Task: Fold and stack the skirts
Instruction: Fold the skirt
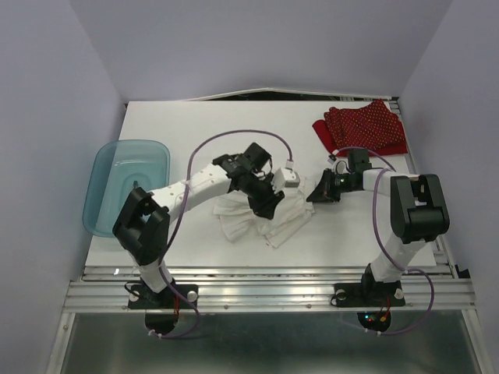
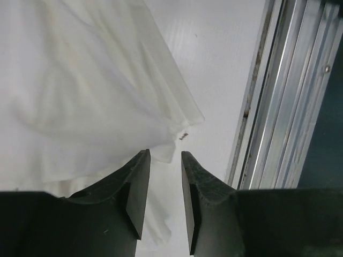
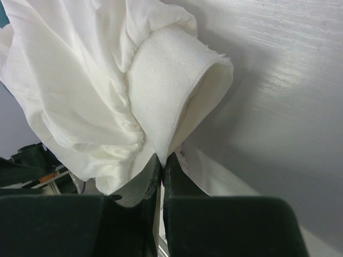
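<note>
Folding the white skirt (image 1: 243,224) at the middle of the bench (image 1: 195,128) is in hand: right gripper (image 3: 162,159) pinches a fold, left gripper (image 2: 165,156) stands part-open and empty at its edge, likely needing a fresh grasp next.

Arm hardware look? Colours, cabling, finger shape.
Left arm and right arm match: white links, bulky black joint housings, a purple cable looping along each. Left gripper and right gripper each have two matte black fingers tapering to blunt tips.
</note>
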Available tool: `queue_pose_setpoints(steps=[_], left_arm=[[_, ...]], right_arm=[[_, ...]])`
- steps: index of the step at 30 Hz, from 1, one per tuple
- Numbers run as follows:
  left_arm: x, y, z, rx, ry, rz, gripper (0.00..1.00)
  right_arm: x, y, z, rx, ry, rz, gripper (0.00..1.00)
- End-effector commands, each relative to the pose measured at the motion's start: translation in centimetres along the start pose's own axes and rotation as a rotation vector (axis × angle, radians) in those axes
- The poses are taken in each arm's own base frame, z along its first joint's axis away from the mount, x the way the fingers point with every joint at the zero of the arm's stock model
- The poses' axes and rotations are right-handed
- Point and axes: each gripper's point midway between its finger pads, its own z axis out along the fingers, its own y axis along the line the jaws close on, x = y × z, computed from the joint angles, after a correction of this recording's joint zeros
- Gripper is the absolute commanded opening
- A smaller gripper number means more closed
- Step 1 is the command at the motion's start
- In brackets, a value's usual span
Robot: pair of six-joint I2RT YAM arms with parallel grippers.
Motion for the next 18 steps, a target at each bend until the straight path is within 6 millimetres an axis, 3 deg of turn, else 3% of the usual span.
queue_pose_setpoints(steps=[1, 2, 5, 6, 7, 9, 10, 12, 15, 18], left_arm=[[-8.0, 3.1, -7.8, -0.078, -0.301, 0.038, 0.41], [-9.8, 5.2, -9.6, -0.146, -0.350, 0.006, 0.41], [-10.5, 10.2, -9.5, -0.306, -0.318, -0.037, 0.44], [-11.8, 11.1, -10.1, -0.336, -0.337, -0.026, 0.45], [-11.2, 12.6, -8.7, -0.352, -0.293, -0.040, 0.46], [-12.0, 13.9, -8.4, -0.372, -0.288, -0.032, 0.47], [-11.4, 15.0, -6.9, -0.368, -0.257, -0.042, 0.47], [-11.7, 15.9, -6.2, -0.370, -0.254, -0.036, 0.47], [-10.3, 17.0, -3.8, -0.350, -0.207, -0.054, 0.46], [-7.8, 16.6, -1.4, -0.301, -0.133, -0.081, 0.39]], right_arm=[[-0.9, 0.4, -0.6, 0.016, -0.031, -0.066, 0.01], [-0.8, 0.3, -0.6, 0.017, -0.029, -0.069, 0.01], [-0.5, 0.1, -0.5, 0.019, -0.023, -0.067, 0.01], [-0.5, 0.0, -0.4, 0.021, -0.022, -0.067, 0.01], [-0.4, 0.0, -0.4, 0.021, -0.021, -0.066, 0.01], [-0.5, 0.0, -0.4, 0.019, -0.022, -0.066, 0.01], [-0.4, -0.1, -0.4, 0.021, -0.020, -0.063, 0.01], [-0.5, 0.0, -0.5, 0.021, -0.023, -0.067, 0.01], [-0.5, 0.0, -0.5, 0.022, -0.023, -0.067, 0.01], [-0.4, -0.1, -0.5, 0.026, -0.022, -0.063, 0.01]])
